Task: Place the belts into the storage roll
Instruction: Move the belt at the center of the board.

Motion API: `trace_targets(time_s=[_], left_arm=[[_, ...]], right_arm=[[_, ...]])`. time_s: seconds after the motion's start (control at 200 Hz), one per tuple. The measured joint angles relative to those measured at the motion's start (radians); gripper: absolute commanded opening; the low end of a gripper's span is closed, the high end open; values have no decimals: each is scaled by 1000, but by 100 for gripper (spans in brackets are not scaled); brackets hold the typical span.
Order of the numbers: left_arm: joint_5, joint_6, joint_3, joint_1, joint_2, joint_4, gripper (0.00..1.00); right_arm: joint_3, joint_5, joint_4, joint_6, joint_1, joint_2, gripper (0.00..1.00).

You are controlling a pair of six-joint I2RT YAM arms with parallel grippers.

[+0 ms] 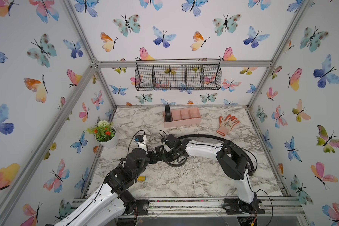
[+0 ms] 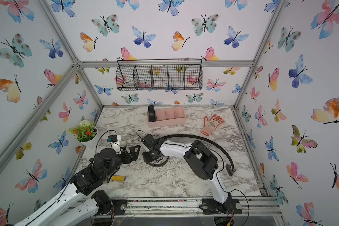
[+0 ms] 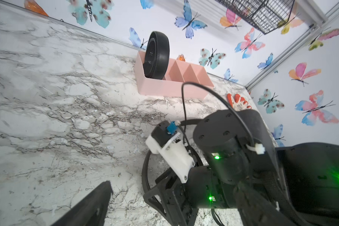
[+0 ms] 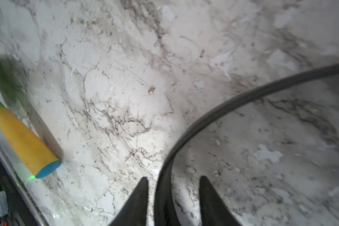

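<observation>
As the right claw (image 4: 174, 177), jaws parted, straddles the loose belt (image 4: 243, 97), it runs ahead between them, curving away.

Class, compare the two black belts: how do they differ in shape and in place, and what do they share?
The rolled belt is wound into a tight coil; the loose belt stretches out in a long arc. The rolled belt stands on edge in an end compartment of the tray; the loose belt lies on the table, outside it. Both are narrow black straps.
</observation>
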Motion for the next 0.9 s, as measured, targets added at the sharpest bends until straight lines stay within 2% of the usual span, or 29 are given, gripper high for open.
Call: trace_targets(time_s=[0.055,0.135,0.26,0.395,0.511,0.621,0.686,0.731,0.896], left_arm=[[-8,-3,-7,0,-16,-2,98],[-10,-3,-7,2,-1,1,98],[16,11,2,5,92,18,98],[73,66,51,5,248,30,98],[134,150,127,5,393,37,98],[211,267,242,4,584,28,98],[245,360,280,-7,667,42,98],[246,419,285,-25,695,47,98],[219,759,291,-110,752,60,98]], right_arm=[[-79,13,4,-18,-16,-62,82],[-194,33,5,-39,-47,-181,88],[-310,85,-3,-77,-98,-401,99],[-374,160,-8,-135,-185,-626,99],[-421,179,-18,-196,-303,-741,99],[-433,196,-45,-227,-431,-761,99],[-439,196,-55,-227,-468,-764,99],[-441,188,-58,-225,-480,-769,99],[-463,126,-30,-194,-494,-802,99]])
